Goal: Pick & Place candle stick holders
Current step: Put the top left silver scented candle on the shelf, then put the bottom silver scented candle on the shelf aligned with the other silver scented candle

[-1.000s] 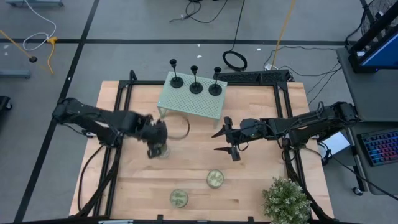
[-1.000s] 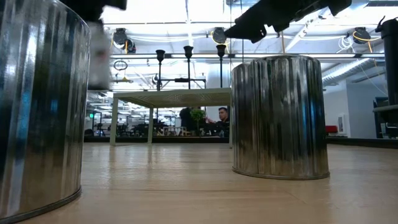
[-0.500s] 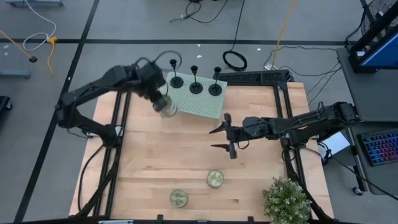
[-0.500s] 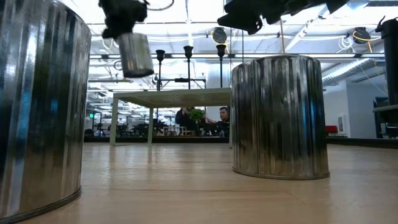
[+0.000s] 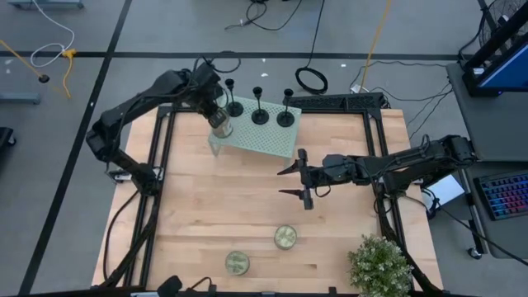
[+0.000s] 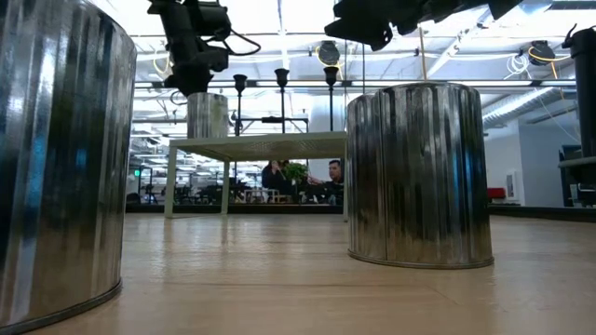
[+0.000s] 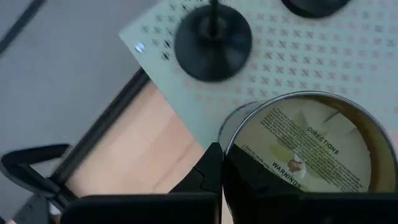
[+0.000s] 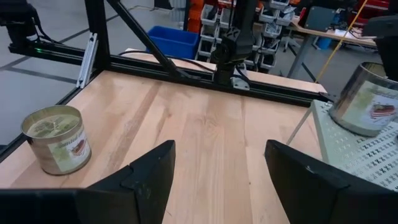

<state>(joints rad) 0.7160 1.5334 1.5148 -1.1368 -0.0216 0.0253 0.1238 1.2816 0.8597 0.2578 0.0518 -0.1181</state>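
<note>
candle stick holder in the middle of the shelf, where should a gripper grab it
Grip the middle candle stick holder by its thin upright stem, below the cup, coming from above or the table side. The flat round base offers little to pinch, and neighbours stand on both sides.

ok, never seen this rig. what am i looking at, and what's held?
Two robot arms at a wooden table. One camera looks straight down, one sits at table-top level, one rides on each wrist. The left gripper is shut on a candle tin at a corner of the perforated stand, beside three black candle stick holders; I can't tell if the tin rests on it. The right gripper hovers open over mid-table. Two more tins and a plant stand on the table.
</note>
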